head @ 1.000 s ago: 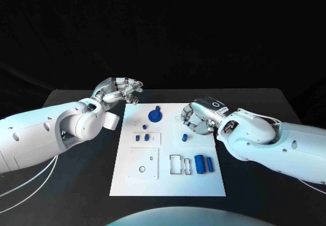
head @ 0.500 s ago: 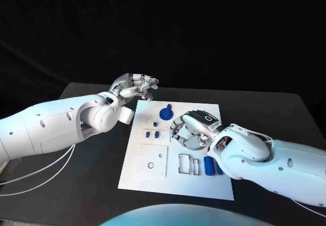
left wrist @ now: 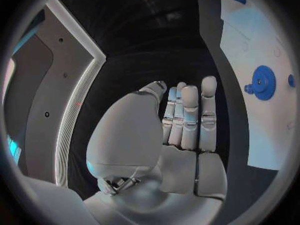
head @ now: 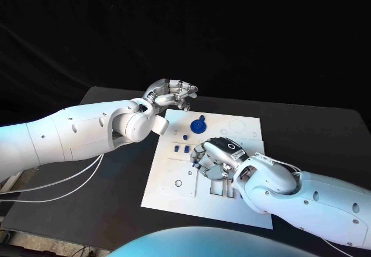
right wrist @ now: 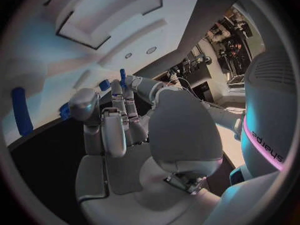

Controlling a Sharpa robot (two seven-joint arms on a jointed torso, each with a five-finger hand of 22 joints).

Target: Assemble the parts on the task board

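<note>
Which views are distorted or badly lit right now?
Head view: no visible bending; black table and backdrop merge into darkness, the white board stands out bright. Left wrist view: fisheye, the board's edge bows; the left hand is evenly lit. Right wrist view: fisheye too; a pink tint falls beside the right hand.

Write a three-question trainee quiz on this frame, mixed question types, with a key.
1. True or false: the left hand rests on the blue gear.
2. Which hand is over the middle of the task board? A) left B) right C) neither
3. Fill in: in the left wrist view the left hand's fingers hold ____.

Key: 1. False, it is off the board's far left corner, apart from the gear. 2. B, the right hand. 3. Nothing.
</note>
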